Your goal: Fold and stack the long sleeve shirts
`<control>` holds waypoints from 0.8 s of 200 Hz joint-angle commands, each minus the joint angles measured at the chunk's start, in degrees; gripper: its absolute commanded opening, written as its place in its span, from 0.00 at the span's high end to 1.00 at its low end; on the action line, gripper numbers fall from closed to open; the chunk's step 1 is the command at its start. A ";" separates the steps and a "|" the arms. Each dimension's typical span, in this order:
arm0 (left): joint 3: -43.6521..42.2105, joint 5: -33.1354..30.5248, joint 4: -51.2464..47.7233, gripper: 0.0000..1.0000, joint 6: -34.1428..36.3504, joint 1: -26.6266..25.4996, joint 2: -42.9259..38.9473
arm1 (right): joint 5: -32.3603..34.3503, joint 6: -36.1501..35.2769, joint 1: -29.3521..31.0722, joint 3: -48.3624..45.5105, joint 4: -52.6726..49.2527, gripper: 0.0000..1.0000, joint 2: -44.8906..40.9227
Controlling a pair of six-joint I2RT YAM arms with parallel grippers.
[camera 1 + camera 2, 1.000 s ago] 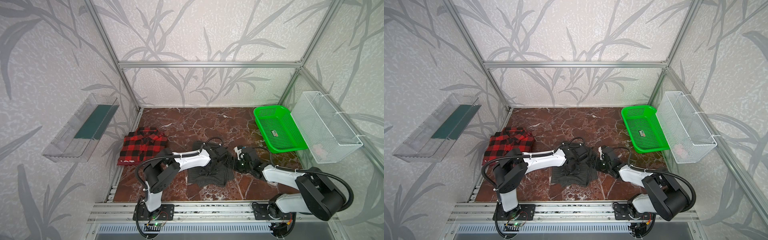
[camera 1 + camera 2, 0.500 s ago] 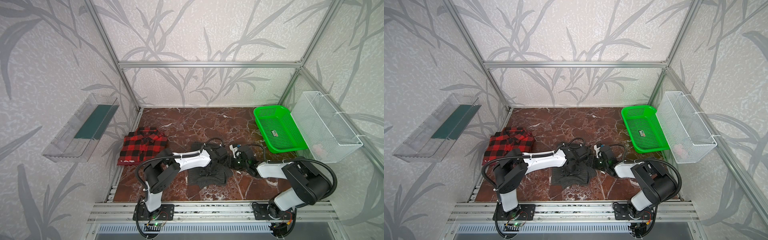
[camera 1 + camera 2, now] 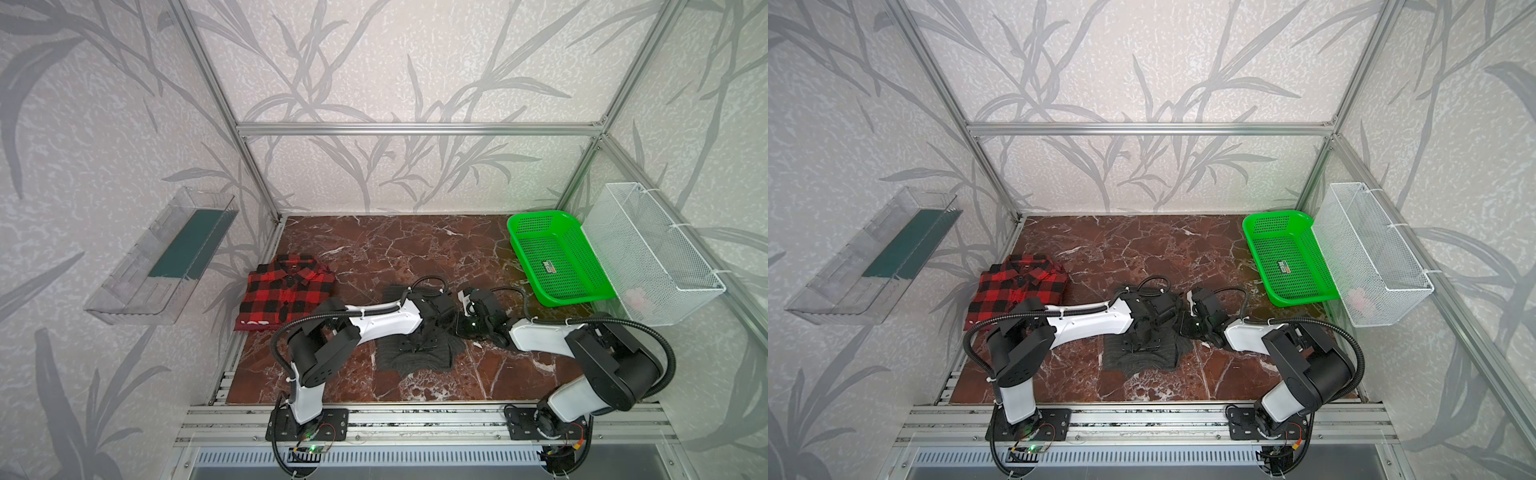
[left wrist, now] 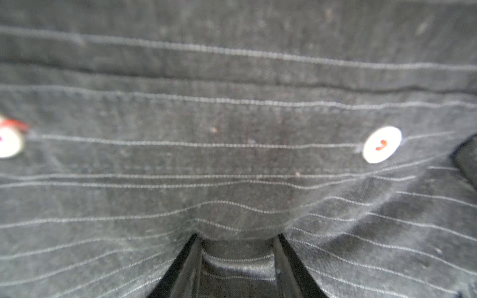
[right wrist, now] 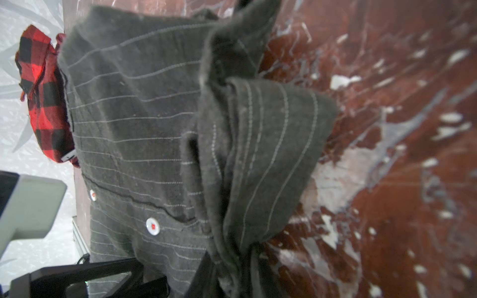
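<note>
Right wrist view: right pincer (image 5: 231, 263) tight on charcoal shirt (image 5: 134, 116) edge; left pincer (image 4: 237, 241) open, pressed on the shirt's middle.

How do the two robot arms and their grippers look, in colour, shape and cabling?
The left arm and right arm have white shell links between black joints. A black ribbed hose loops along each, tied with white straps. The left gripper and right gripper have slim black fingers.
</note>
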 commanded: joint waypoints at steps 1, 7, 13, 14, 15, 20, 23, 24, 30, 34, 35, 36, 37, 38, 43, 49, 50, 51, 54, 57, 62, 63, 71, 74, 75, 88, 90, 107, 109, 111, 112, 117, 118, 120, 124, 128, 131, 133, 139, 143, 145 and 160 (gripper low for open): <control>-1.76 5.45 -2.49 0.54 -1.58 -1.19 1.87 | 3.55 -0.78 0.07 -2.09 -8.47 0.85 1.20; -1.47 5.31 -2.77 0.54 -1.50 -1.21 1.38 | 3.64 -0.84 0.03 -2.05 -8.61 0.98 0.92; -1.15 5.13 -2.97 0.54 -1.44 -1.20 0.84 | 3.91 -1.01 0.06 -1.94 -8.92 1.00 0.58; -1.12 5.16 -2.97 0.54 -1.46 -1.20 0.74 | 3.98 -1.02 0.07 -1.93 -8.93 1.00 0.56; -1.10 5.17 -3.02 0.54 -1.48 -1.21 0.70 | 4.01 -1.11 0.08 -1.93 -8.93 1.00 0.51; -0.88 5.12 -3.22 0.54 -1.49 -1.20 0.19 | 4.12 -1.43 0.05 -1.90 -9.01 1.00 0.19; -0.71 5.17 -3.36 0.54 -1.49 -1.12 -0.15 | 4.21 -1.49 0.04 -1.85 -9.02 1.00 0.00; -0.63 5.13 -3.43 0.54 -1.49 -1.17 -0.23 | 4.21 -1.52 0.02 -1.84 -9.07 1.00 -0.04; -0.20 5.05 -3.78 0.54 -1.40 -1.14 -0.89 | 4.31 -1.77 0.09 -1.70 -9.31 1.00 -0.43; 0.01 5.05 -4.04 0.54 -1.40 -1.19 -1.37 | 4.42 -2.16 0.03 -1.54 -9.71 1.00 -0.77; 0.12 5.03 -4.12 0.54 -1.40 -1.15 -1.50 | 4.49 -2.21 0.02 -1.51 -9.90 1.00 -0.86; 0.22 5.02 -4.25 0.54 -1.40 -1.18 -1.57 | 4.58 -2.32 0.01 -1.45 -9.99 1.00 -0.95; 0.32 5.06 -4.32 0.54 -1.40 -1.15 -1.74 | 4.66 -2.42 0.05 -1.38 -10.21 1.00 -1.04; 0.41 5.03 -4.48 0.54 -1.40 -1.14 -1.86 | 4.75 -2.56 0.03 -1.30 -10.32 1.00 -1.17; 0.80 4.88 -4.93 0.54 -1.30 -1.21 -2.55 | 5.23 -3.03 0.07 -1.07 -11.38 1.00 -1.71; 1.24 4.56 -5.54 0.53 -1.31 -1.19 -3.24 | 5.88 -3.51 0.06 -0.97 -12.18 1.00 -2.44; 1.35 4.52 -5.62 0.53 -1.27 -1.16 -3.45 | 5.93 -3.54 0.08 -0.96 -12.32 1.00 -2.57; 1.45 4.45 -5.71 0.53 -1.24 -1.18 -3.60 | 6.04 -3.60 0.09 -0.91 -12.43 1.00 -2.73; 1.73 4.37 -6.08 0.53 -1.23 -1.20 -4.00 | 6.35 -3.82 0.09 -0.87 -12.91 1.00 -3.16; 1.99 4.27 -6.47 0.53 -1.14 -1.17 -4.43 | 6.69 -4.13 0.09 -0.82 -13.49 1.00 -3.61; 2.39 3.79 -7.00 0.53 -1.13 -1.13 -5.23 | 7.38 -4.75 0.03 -0.65 -14.58 1.00 -4.42; 2.50 3.74 -7.10 0.53 -1.13 -1.12 -5.37 | 7.56 -4.86 0.06 -0.63 -14.79 1.00 -4.62; 3.09 2.84 -7.97 0.53 -0.90 -1.08 -6.62 | 8.58 -5.56 0.08 -0.55 -15.95 1.00 -6.12; 3.39 2.56 -8.37 0.53 -0.87 -1.12 -7.11 | 8.91 -5.79 0.09 -0.52 -16.46 1.00 -6.64; 3.44 2.47 -8.49 0.52 -0.87 -1.12 -7.32 | 9.07 -5.87 0.09 -0.52 -16.61 1.00 -6.82; 4.30 1.33 -9.75 0.52 -0.61 -0.97 -9.30 | 10.37 -7.38 0.00 -0.17 -19.12 1.00 -9.26; 4.41 1.21 -9.90 0.52 -0.56 -0.91 -9.46 | 10.44 -7.56 -0.02 -0.10 -19.44 1.00 -9.68; 5.05 -0.28 -11.17 0.52 -0.34 -0.61 -11.66 | 10.80 -8.22 -0.09 0.25 -21.26 1.00 -12.49; 5.13 -0.40 -11.27 0.52 -0.34 -0.56 -11.77 | 10.81 -8.18 -0.08 0.38 -21.49 1.00 -12.82; 5.19 -0.48 -11.42 0.52 -0.34 -0.52 -11.99 | 10.77 -8.15 -0.10 0.48 -21.77 1.00 -13.12; 5.22 -0.50 -11.51 0.52 -0.34 -0.51 -12.04 | 10.75 -8.15 -0.14 0.51 -21.90 1.00 -13.27; 5.31 -0.69 -11.74 0.52 -0.30 -0.38 -12.41 | 10.72 -8.21 -0.14 0.77 -22.67 1.00 -14.02; 5.28 -0.74 -11.80 0.52 -0.28 -0.31 -12.47 | 10.72 -8.18 -0.11 0.83 -22.84 1.00 -14.21; 5.25 -0.83 -11.88 0.52 -0.26 -0.26 -12.63 | 10.66 -9.03 -0.13 0.94 -23.25 1.00 -14.50; 5.32 -0.98 -12.01 0.52 -0.26 -0.18 -12.85 | 10.67 -9.91 -0.15 1.10 -23.91 1.00 -15.19; 5.33 -1.11 -12.07 0.52 -0.17 -0.11 -13.13 | 10.79 -10.06 -0.16 1.30 -24.52 1.00 -15.81; 5.23 -1.14 -12.11 0.52 -0.17 -0.07 -13.27 | 10.83 -10.14 -0.15 1.39 -24.96 1.00 -16.33; 5.24 -1.14 -12.05 0.52 -0.17 0.00 -13.31 | 10.95 -10.25 -0.16 1.46 -25.16 1.00 -16.70; 4.99 -1.15 -11.89 0.51 -0.17 0.02 -13.55 | 11.15 -10.34 -0.15 1.46 -25.67 1.00 -17.67; 4.83 -1.10 -11.71 0.51 -0.17 0.02 -13.59 | 11.28 -10.34 -0.14 1.31 -25.61 1.00 -18.14; 4.70 -1.02 -11.67 0.51 -0.17 0.02 -13.59 | 11.33 -10.34 -0.16 1.22 -25.46 1.00 -18.38; 4.13 -0.35 -11.26 0.51 -0.43 0.03 -12.87 | 11.10 -10.29 -0.19 0.79 -25.02 1.00 -19.31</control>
